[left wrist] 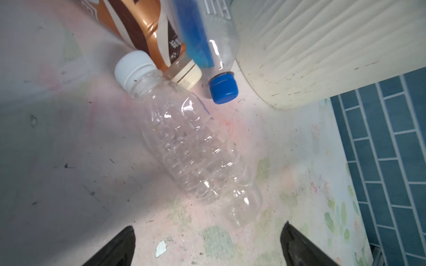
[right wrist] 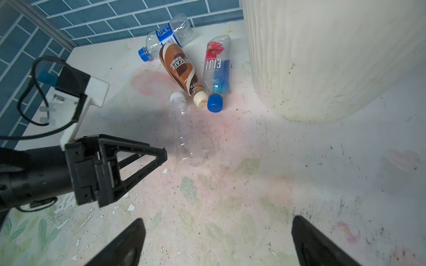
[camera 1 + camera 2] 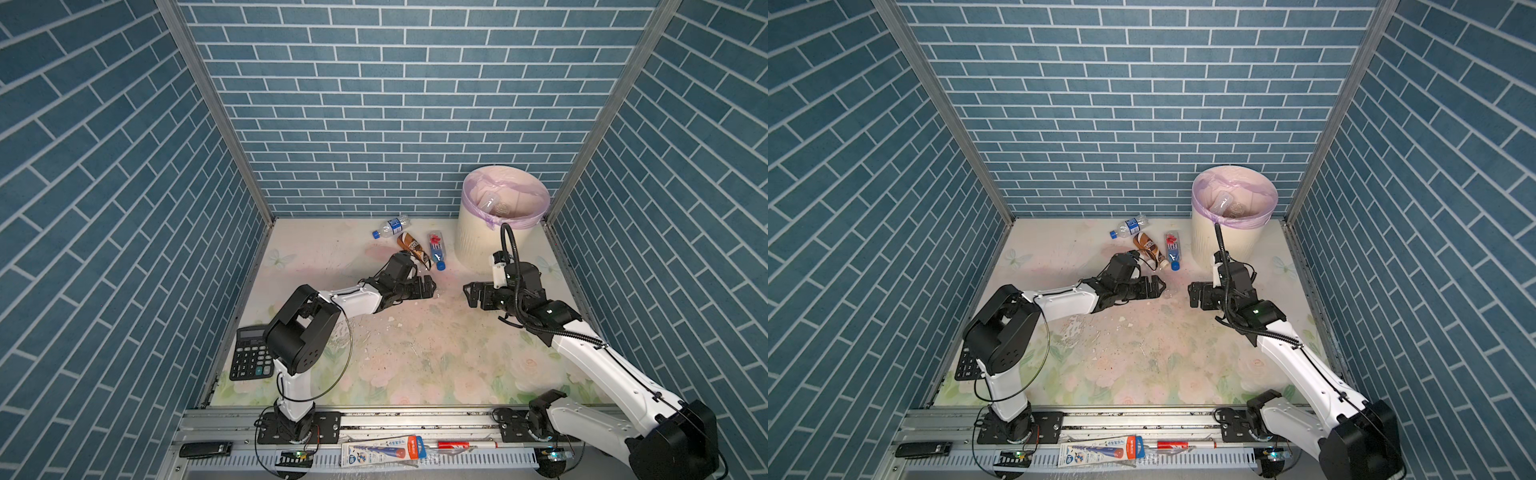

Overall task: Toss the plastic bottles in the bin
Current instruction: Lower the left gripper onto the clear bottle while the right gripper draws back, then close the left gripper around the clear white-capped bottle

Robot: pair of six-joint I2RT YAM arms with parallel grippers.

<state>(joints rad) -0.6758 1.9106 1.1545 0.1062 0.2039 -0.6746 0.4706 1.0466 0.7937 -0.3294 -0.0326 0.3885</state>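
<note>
A clear bottle with a white cap (image 1: 191, 147) lies on the flowered table (image 3: 415, 353) just ahead of the left gripper (image 3: 430, 286), base end nearest its fingertips. The jaws stand wide apart, holding nothing. Just beside the white cap lies a brown bottle (image 2: 179, 69), next to it a clear bottle with a blue cap (image 2: 216, 66), and farthest back a blue-labelled bottle (image 2: 166, 36). That makes four bottles on the table. The right gripper (image 3: 467, 293), also spread apart and empty, faces the left one. One cream bin (image 3: 473, 245) stands in the far right corner, with clear plastic inside
</note>
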